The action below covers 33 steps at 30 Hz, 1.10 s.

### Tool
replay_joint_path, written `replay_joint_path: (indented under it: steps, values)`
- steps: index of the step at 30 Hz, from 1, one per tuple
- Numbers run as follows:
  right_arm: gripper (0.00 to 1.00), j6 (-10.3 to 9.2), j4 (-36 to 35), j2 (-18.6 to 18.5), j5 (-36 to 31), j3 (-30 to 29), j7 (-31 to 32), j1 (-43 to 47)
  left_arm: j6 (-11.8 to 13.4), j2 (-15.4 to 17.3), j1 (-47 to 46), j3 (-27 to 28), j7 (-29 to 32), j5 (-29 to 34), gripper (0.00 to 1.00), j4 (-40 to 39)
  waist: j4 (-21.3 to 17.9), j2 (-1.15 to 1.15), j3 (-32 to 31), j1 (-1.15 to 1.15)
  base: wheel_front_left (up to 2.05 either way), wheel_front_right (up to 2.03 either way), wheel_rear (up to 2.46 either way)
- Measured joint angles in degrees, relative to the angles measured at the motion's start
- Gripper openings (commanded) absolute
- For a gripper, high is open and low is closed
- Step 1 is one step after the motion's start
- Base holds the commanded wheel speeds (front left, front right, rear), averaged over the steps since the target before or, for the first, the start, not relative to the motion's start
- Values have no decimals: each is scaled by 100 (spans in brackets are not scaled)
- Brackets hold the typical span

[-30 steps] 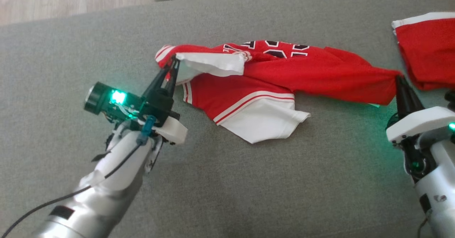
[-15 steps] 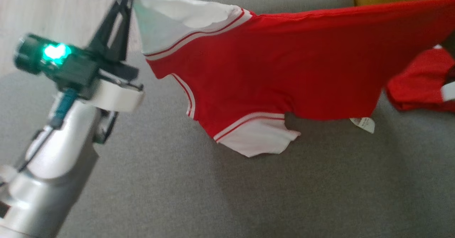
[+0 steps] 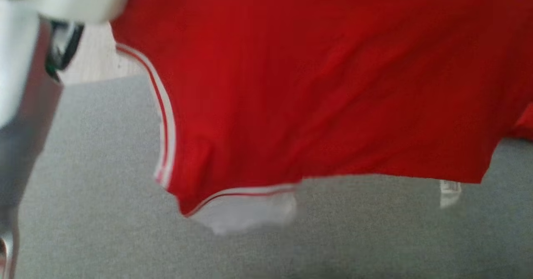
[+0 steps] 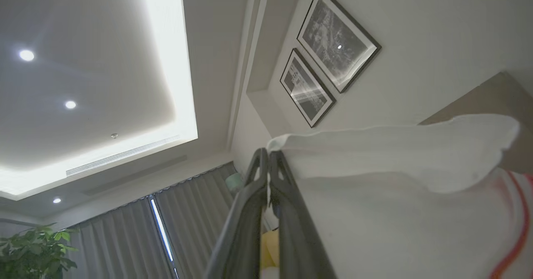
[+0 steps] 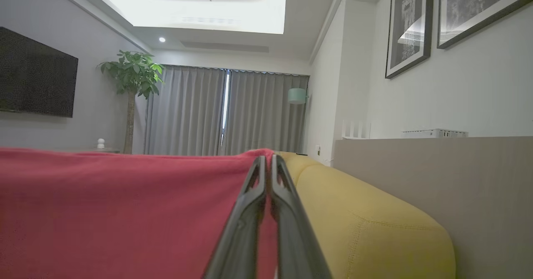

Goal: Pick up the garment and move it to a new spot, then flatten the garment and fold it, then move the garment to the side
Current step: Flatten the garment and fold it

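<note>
Over the grey cushion, the garment hangs in the air as a wide red sheet. It stretches across most of the head view, and its lower hem is clear of the cushion. A white sleeve with red-and-white striped trim dangles at its lowest point, and a striped band runs down its left edge. In the right wrist view, a yellow sofa back lies beside the cloth. The pale left forearm stands blurred at the upper left of the head view. The left pincer has its two dark fingers pressed together on the edge of a white part of the garment. That cloth spreads to the right of the fingers, below two framed pictures on the wall. The right pincer likewise pinches the top edge of the red cloth, which stretches off to the left of its fingers. A small white label hangs below the hem near the right corner.
</note>
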Motion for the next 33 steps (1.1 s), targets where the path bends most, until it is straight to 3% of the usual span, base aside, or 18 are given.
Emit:
replay_joint_path:
  steps: [9, 14, 21, 27, 33]
  values:
    - [0, 0, 1006, 259, -12, 619, 94, -1245, -378, 5, -1083, -212, 300, 123, 0, 1503, 53, 0, 728, 2, 0, 0, 0]
    - [0, 0, 1644, 367, -107, 939, -320, -2350, -369, -79, -2125, -248, 9, 432, 0, 2172, 113, 0, 1434, 3, 0, 0, 0]
    - [0, 0, 2385, 183, -415, 1245, -1125, -3692, -227, -458, -3280, -245, -612, 706, 0, 2776, 306, -1, 2331, 3, 0, 0, 0]
    - [0, 0, 2989, 26, -350, 1678, -1423, -3832, -324, -610, -3082, -271, -759, 642, 0, 2821, 525, -1, 2889, 2, 0, 0, 0]
    - [0, 0, 3496, 69, -59, 1957, -1762, -3533, -312, -603, -1829, -267, -761, 547, 0, 2105, 697, -1, 3212, 3, 0, 0, 0]
